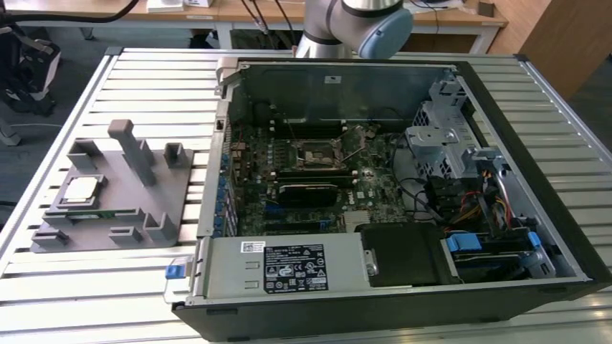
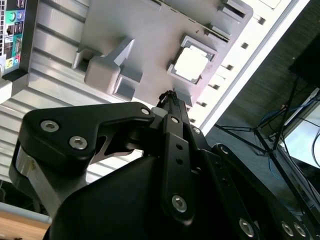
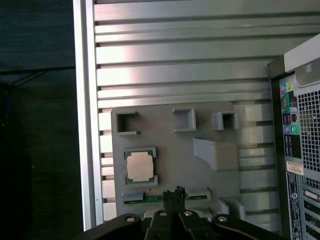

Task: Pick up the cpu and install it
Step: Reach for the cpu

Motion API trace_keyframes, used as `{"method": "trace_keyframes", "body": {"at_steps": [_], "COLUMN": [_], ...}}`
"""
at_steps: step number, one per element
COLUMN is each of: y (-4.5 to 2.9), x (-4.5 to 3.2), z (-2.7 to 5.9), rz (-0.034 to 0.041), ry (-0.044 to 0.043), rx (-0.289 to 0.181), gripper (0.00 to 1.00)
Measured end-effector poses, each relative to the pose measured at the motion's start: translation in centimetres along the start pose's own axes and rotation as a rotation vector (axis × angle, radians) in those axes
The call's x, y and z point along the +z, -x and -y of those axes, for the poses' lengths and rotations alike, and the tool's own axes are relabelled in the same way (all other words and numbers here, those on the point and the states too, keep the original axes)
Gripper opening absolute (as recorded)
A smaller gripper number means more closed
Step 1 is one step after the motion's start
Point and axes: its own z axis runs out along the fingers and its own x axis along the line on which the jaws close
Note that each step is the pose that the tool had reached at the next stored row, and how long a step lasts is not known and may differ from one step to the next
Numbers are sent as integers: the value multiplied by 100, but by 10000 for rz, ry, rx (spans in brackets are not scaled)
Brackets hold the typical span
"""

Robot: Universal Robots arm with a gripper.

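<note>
The cpu (image 1: 79, 188) is a small silvery square chip lying flat in a framed pocket of the grey fixture (image 1: 143, 188), at the exterior view's left, outside the computer case (image 1: 383, 294). Both wrist views look down on it: cpu (image 3: 140, 167), cpu (image 2: 192, 64). My gripper (image 3: 176, 191) hangs well above the fixture (image 3: 200, 175) with its black fingers pressed together and nothing between them. Its tips (image 2: 169, 96) line up close beside the cpu, over the fixture's edge. The dark socket (image 1: 317, 153) sits mid-motherboard inside the case.
A green memory stick (image 3: 150, 199) lies in a fixture slot next to the cpu. Grey posts and brackets (image 1: 132, 147) stick up from the fixture. The case has tall walls, a drive cage (image 1: 442, 136) and cables. The slatted metal table (image 1: 96, 287) ends near the fixture.
</note>
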Motion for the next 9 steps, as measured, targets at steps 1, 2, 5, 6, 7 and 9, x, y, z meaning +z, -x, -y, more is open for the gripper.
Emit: {"method": "trace_keyframes", "body": {"at_steps": [1, 2, 5, 6, 7, 9], "y": [-18, -33, -84, -99, -114, -145], "x": [4, 8, 18, 21, 23, 28], "z": [2, 3, 8, 9, 10, 13], "rz": [-5, -9, -17, -19, -21, -22], "ry": [-1, -2, -2, -3, -2, -3], "rx": [0, -1, 0, 0, 1, 1], "gripper": [11, 11, 11, 11, 11, 11]}}
